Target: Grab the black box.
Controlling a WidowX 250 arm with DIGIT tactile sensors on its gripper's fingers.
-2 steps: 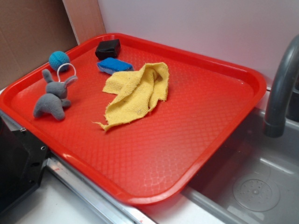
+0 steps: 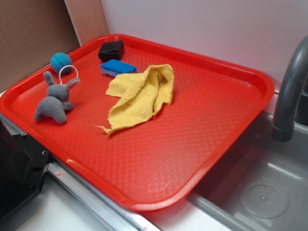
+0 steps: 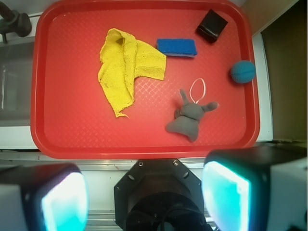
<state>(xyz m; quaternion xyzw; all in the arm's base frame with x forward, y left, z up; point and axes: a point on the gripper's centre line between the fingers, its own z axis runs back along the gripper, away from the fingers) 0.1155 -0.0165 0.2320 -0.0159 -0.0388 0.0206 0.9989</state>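
Observation:
The black box (image 2: 111,50) (image 3: 211,26) is a small matte block in the far corner of the red tray (image 2: 144,204) (image 3: 144,153). It rests on the tray floor next to the flat blue sponge (image 2: 118,67) (image 3: 177,46). In the wrist view my gripper (image 3: 144,197) is open, high above the tray's near edge. Its two teal-padded fingers (image 3: 65,202) stand wide apart with nothing between them. The box is far from the fingers, at the top right of that view. The gripper is not in the exterior view.
On the tray lie a crumpled yellow cloth (image 2: 139,96) (image 3: 127,70), a grey plush bunny (image 2: 55,103) (image 3: 190,118), a blue ball (image 2: 61,62) (image 3: 243,71) and a white ring (image 2: 68,71) (image 3: 198,90). A grey faucet (image 2: 288,96) and sink (image 2: 260,187) flank the tray.

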